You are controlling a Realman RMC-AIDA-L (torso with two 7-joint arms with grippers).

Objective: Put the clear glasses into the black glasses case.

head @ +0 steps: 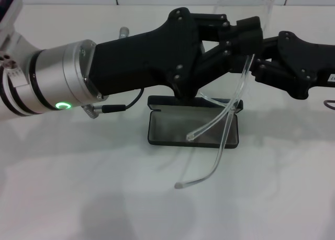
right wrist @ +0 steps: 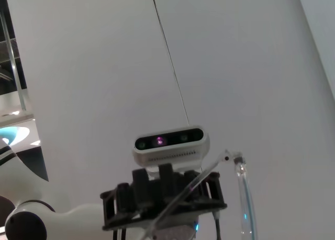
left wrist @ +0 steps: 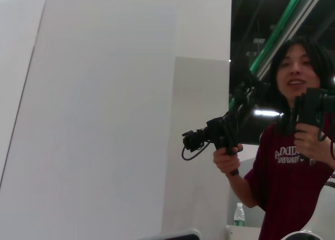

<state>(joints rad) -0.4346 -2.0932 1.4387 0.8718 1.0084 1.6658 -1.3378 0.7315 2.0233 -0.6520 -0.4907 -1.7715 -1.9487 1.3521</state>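
Observation:
The clear glasses (head: 231, 110) hang in the air above the table, lens up at the back and both long arms unfolded and drooping forward. Their middle part sits where my left gripper (head: 246, 33), reaching in from the left, meets my right gripper (head: 259, 62), coming from the right. Both grippers hold them. The black glasses case (head: 172, 126) lies open on the table straight below, grey lining up and lid raised at the back. One arm tip hangs over the lining. In the right wrist view, the glasses (right wrist: 238, 161) cross in front of the left gripper (right wrist: 162, 198).
White tabletop (head: 104, 187) spreads around the case, with a white wall behind. A cable (head: 131, 104) hangs from the left wrist near the case's back left corner. The left wrist view shows only a wall and a person (left wrist: 293, 161) holding handles far off.

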